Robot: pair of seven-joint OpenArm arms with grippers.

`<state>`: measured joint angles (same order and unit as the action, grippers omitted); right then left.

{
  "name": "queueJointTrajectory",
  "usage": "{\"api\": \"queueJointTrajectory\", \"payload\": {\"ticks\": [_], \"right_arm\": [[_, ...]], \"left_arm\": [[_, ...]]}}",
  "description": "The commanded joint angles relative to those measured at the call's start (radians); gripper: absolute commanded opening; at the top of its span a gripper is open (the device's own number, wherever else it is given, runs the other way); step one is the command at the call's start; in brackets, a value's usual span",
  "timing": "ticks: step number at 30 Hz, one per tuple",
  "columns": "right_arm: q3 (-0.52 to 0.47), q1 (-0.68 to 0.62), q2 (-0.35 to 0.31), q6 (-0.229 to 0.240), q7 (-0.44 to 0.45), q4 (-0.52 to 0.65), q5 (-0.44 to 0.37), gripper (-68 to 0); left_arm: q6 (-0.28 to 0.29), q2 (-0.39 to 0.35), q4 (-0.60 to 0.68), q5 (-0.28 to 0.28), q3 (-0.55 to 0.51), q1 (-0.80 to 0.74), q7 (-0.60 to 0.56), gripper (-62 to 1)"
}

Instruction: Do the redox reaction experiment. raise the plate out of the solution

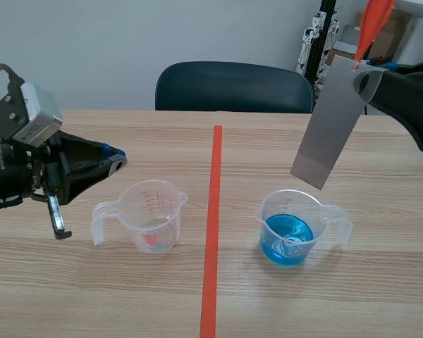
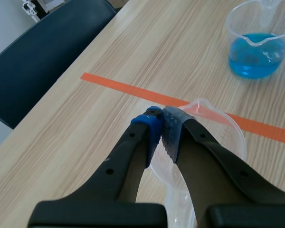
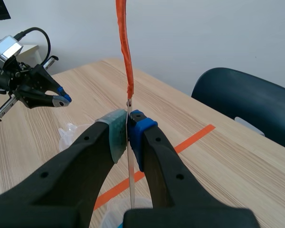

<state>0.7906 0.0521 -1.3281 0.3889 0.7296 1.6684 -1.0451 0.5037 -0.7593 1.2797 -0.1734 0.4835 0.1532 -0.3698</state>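
The plate (image 1: pixel 328 130) hangs clear above the beaker (image 1: pixel 290 229) of blue solution.
The right hand (image 1: pixel 364 79) pinches its top end, and its long axis runs steeply down, lower edge just above the beaker's far rim. The scene view shows that gap; the right wrist view shows only the edge-on grip. The left hand (image 1: pixel 117 161), closed empty, sits well apart from the beaker.

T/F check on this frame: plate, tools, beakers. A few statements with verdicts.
1. The plate is out of the blue solution. True.
2. The left tool holds the plate. False: it is shut on nothing; the right tool is shut on the plate.
3. Both beakers hold blue solution. False: only the right beaker does; the left beaker holds none.
4. The plate hangs tilted over the right beaker. True.
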Motion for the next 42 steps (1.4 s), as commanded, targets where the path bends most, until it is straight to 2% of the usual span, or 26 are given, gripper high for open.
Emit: {"api": "queueJointTrajectory", "payload": {"ticks": [1, 7, 15, 17, 20, 30, 34, 42], "right_arm": [[-0.026, 0.018, -0.020, 0.005, 0.006, 0.022, -0.018, -67.1], [-0.062, 0.018, -0.032, 0.005, -0.062, 0.041, -0.041, -67.1], [-0.099, 0.018, -0.032, 0.009, -0.109, 0.041, -0.041, -67.1], [-0.105, 0.018, -0.032, 0.028, -0.123, 0.041, -0.041, -67.1], [-0.109, 0.018, -0.032, 0.057, -0.142, 0.041, -0.041, -67.1], [-0.119, 0.018, -0.032, 0.057, -0.159, 0.041, -0.040, -67.1], [-0.119, 0.018, -0.032, 0.057, -0.161, 0.041, -0.040, -67.1], [-0.119, 0.018, -0.032, 0.057, -0.163, 0.041, -0.040, -67.1]], "left_arm": [[0.002, 0.027, 0.000, -0.013, 0.000, 0.031, 0.018, -58.4], [0.010, 0.126, -0.005, 0.063, 0.047, 0.111, 0.065, -58.4], [0.054, 0.227, -0.005, 0.098, 0.075, 0.182, 0.122, -58.3], [0.068, 0.251, -0.005, 0.119, 0.083, 0.200, 0.158, -58.3], [0.100, 0.285, -0.005, 0.119, 0.095, 0.229, 0.198, -58.3], [0.162, 0.375, -0.005, 0.126, 0.103, 0.307, 0.268, -58.3], [0.166, 0.407, -0.005, 0.165, 0.135, 0.330, 0.293, -58.3], [0.184, 0.476, -0.005, 0.188, 0.187, 0.333, 0.326, -58.3]]}}
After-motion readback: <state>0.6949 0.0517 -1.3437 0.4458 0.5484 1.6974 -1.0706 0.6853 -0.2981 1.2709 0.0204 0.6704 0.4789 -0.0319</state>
